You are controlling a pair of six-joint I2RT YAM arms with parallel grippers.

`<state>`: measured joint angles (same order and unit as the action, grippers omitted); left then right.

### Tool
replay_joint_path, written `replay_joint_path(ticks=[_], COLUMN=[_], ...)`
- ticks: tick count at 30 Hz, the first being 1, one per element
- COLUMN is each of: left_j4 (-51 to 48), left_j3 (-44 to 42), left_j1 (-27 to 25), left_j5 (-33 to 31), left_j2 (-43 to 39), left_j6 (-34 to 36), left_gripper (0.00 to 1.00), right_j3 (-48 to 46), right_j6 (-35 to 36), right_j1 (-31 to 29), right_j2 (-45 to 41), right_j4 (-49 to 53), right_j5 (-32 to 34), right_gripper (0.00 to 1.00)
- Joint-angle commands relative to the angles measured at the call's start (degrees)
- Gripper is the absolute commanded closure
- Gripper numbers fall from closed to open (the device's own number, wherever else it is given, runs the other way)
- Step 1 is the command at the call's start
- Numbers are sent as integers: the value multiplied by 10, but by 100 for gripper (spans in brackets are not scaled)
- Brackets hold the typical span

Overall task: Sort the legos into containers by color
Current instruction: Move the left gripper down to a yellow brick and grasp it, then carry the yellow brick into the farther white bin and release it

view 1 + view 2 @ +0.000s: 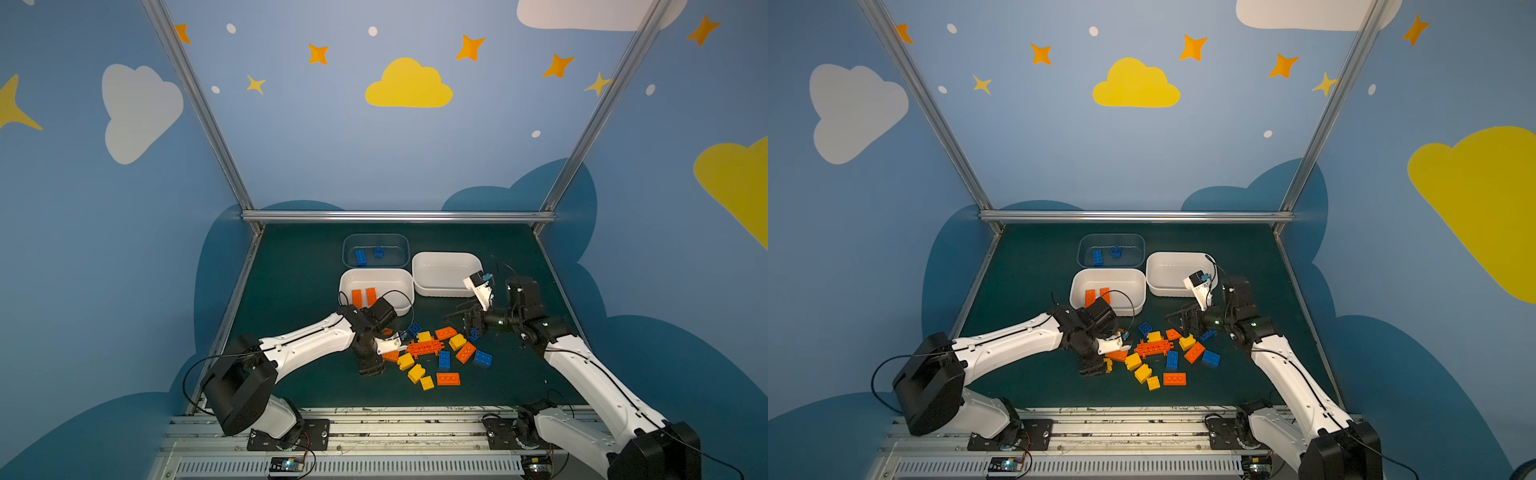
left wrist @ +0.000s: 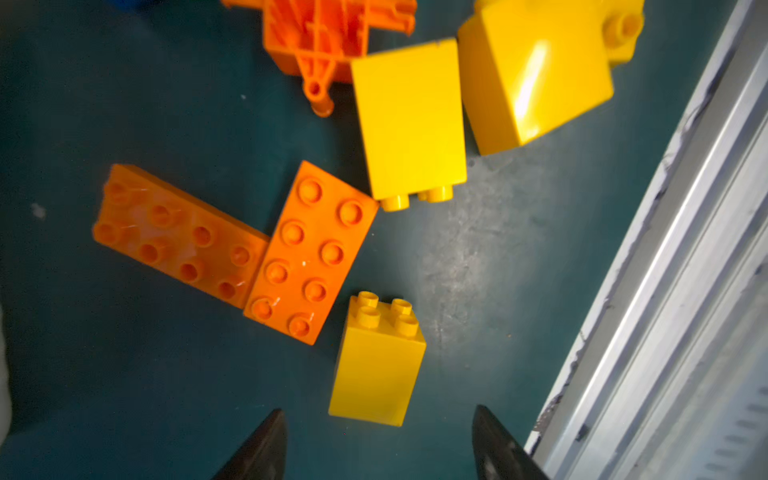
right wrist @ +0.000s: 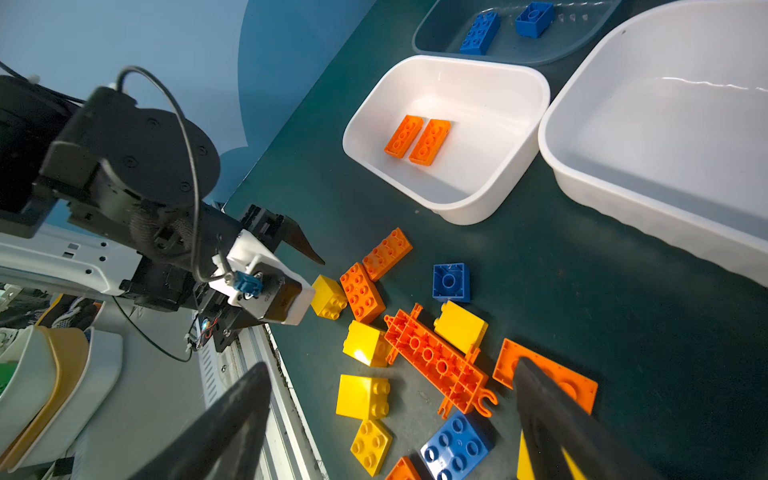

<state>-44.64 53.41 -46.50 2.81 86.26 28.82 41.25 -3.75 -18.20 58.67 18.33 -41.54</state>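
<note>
ROBOT ARMS SORT TOY BRICKS: Two arms work over a heap of toy bricks (image 1: 444,359) lying near the front edge of the dark green tabletop (image 1: 291,270). The left gripper (image 2: 378,432) points down at the heap's left end, its jaws parted and holding nothing. A small yellow brick (image 2: 376,365) stands just ahead of its tips, next to two flat orange bricks (image 2: 309,253) that touch each other. The right gripper (image 1: 460,319) hovers at the heap's back right, spread wide and empty, near a long orange lattice piece (image 1: 424,347). Toward the back edge, a clear tub (image 1: 395,253) holds two blue bricks (image 1: 360,257). Just in front of it, a white tub (image 1: 390,286) holds two orange bricks (image 1: 356,297) side by side. A second white tub (image 1: 444,270) sits to the right of the first.
</note>
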Motion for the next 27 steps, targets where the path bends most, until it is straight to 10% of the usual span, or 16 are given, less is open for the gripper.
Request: replay_joint_path(ticks=[1, 15, 27], left_j4=[35, 47, -57], left_j3=[-4, -14, 82], left_j1=[1, -14, 18], left_j5=[5, 11, 69], left_j2=[22, 53, -52], left_j6=[60, 61, -87], left_gripper=[32, 72, 74], right_j3=[-8, 3, 8], right_j6=[7, 14, 1], right_j1=[1, 2, 6], right_j2=[-10, 4, -13], right_j4=[15, 20, 13], right_j5=[1, 2, 48], right_gripper=[10, 10, 10])
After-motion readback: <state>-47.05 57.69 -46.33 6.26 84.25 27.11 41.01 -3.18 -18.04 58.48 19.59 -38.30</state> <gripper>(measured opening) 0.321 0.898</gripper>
